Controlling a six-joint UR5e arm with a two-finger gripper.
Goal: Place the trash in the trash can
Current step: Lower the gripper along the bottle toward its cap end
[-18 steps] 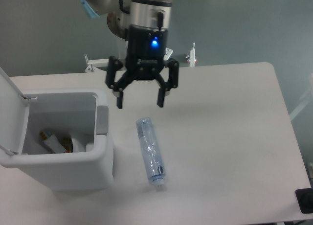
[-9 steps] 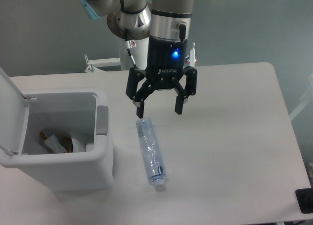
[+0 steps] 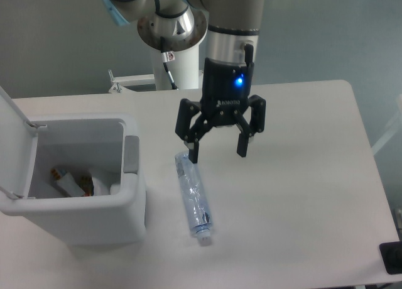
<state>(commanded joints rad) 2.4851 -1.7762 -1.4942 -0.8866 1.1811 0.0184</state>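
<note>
A clear, bluish crushed plastic bottle point(image 3: 193, 198) lies on the white table, white cap toward the front edge. My gripper point(image 3: 217, 153) hangs open above the bottle's far end, slightly to its right, with nothing between its fingers. Its left fingertip is just over the bottle's top end. The white trash can point(image 3: 133, 195) stands at the left with its lid swung open to the left. Inside it lies crumpled trash with white labels point(image 3: 70, 182).
The arm's white base column point(image 3: 173, 69) and a small metal bracket point(image 3: 114, 83) stand at the table's far edge. A dark object point(image 3: 391, 257) sits at the front right corner. The table's right edge runs close to the frame's right side.
The gripper has travelled right and toward the front, from near the trash can to above the bottle's far end. It stays open. The bottle has not moved.
</note>
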